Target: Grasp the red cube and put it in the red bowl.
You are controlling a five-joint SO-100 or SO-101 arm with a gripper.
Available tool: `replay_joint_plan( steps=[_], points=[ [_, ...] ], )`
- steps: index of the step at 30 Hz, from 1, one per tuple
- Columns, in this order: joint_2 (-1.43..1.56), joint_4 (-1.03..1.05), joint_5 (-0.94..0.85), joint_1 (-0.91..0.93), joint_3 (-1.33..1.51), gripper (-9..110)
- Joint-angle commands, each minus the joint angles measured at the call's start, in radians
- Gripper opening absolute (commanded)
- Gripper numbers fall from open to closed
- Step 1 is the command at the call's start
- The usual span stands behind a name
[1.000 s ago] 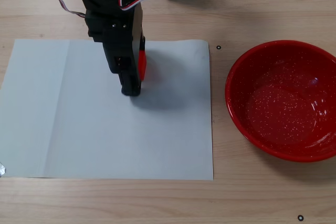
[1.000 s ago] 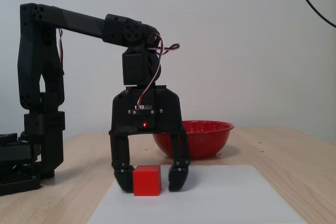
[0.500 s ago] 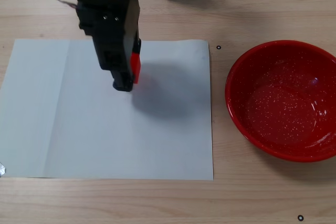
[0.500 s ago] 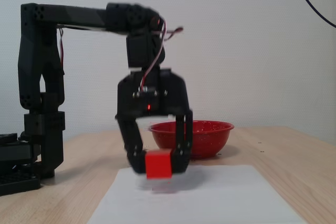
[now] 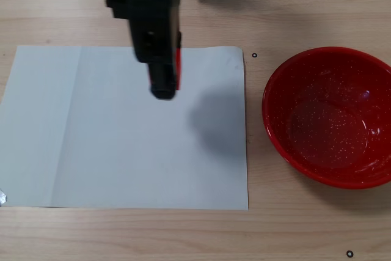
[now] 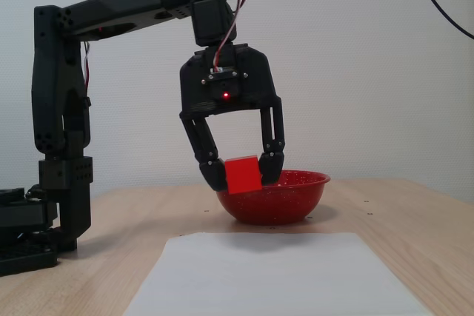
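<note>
My gripper is shut on the red cube, which hangs well above the white paper in a fixed view. From above, only a thin red sliver of the cube shows beside the black gripper, near the paper's top edge. The red bowl with white speckles sits on the table to the right of the paper and is seen behind the gripper as the red bowl in the side-on view. The gripper is left of the bowl, not over it.
A white paper sheet covers the left and middle of the wooden table. The arm's black base stands at the left in the side-on view. Small black marks dot the table near the bowl.
The gripper closed on the cube at paper level, then lifted it high off the paper and carried it rightward toward the bowl.
</note>
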Motion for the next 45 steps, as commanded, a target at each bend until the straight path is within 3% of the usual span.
replay_joint_plan(
  steps=[1, 20, 37, 45],
  points=[
    [0.078, -0.015, -0.015, 0.049, -0.121, 0],
    [0.083, -0.195, -0.054, 0.543, -0.227, 0],
    [-0.069, -0.526, -0.005, 0.675, -0.02, 0],
    [-0.089, -0.523, -0.014, 0.676, 0.003, 20]
  ],
)
